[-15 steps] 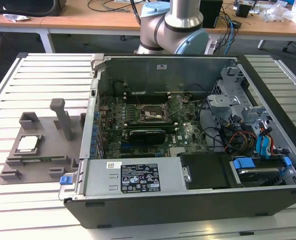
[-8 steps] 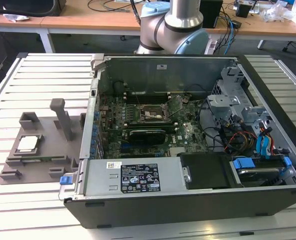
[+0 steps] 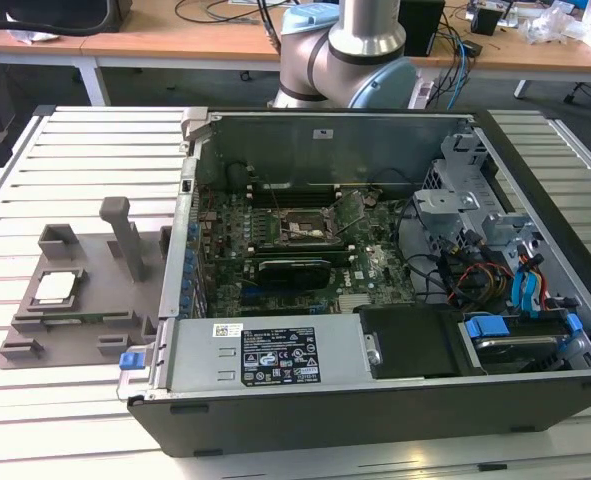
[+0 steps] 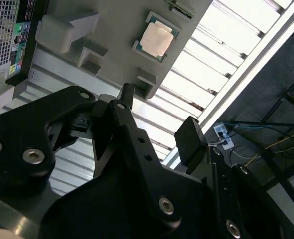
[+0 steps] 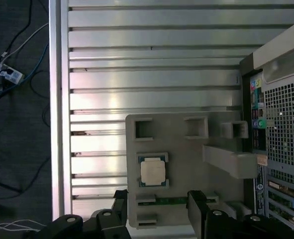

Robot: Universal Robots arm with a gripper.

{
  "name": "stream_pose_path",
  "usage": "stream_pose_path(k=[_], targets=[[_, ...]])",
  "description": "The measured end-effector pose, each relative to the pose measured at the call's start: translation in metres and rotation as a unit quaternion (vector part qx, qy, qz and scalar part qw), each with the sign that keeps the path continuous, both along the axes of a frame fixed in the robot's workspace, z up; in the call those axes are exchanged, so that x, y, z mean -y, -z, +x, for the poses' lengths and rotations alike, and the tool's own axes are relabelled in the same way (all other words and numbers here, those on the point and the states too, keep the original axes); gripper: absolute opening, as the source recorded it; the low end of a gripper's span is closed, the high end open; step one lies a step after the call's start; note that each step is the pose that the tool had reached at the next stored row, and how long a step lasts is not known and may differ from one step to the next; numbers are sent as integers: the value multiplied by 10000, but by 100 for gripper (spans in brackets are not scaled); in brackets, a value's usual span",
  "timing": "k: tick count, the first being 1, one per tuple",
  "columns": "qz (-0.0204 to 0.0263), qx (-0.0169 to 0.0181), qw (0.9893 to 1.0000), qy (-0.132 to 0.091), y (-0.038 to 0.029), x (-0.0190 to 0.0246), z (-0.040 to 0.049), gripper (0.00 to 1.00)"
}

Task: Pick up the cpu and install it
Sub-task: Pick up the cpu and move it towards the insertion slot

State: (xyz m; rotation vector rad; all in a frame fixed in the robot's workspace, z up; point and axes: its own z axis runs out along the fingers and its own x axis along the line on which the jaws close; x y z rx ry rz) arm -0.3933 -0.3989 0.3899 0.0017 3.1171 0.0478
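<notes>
Hovering over the grey tray (image 5: 186,149), the gripper (image 5: 157,199) has its jaws partly open with nothing between them. In both wrist views the two black fingers frame bare air, and the cpu (image 5: 152,172) lies a little beyond their tips, apart from them. It sits flat in a square pocket of the tray, silvery top up, with a thin green edge showing around it.

In the exterior view the tray rests on the slatted metal table (image 3: 35,150) at the exterior view's left, low in the frame, with the cpu in the pocket toward the tray's outer side. Just beside the tray, across the middle of the frame, the open computer case (image 3: 375,420) lies on its side with its motherboard (image 3: 375,275) exposed. The dark socket (image 3: 300,228) sits near the centre of the board and looks unoccupied, though I cannot tell how its frame stands. Farther back, at the top centre, stands the arm (image 3: 350,45).

By my judgement the task is at its start: the cpu is not yet picked up, and the installing is all left to do.
</notes>
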Motion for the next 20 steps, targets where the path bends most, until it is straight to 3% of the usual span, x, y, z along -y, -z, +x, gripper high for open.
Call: stream_pose_path(k=[20], targets=[[1, 0, 10000, -22, 65, 0, 0, 60]])
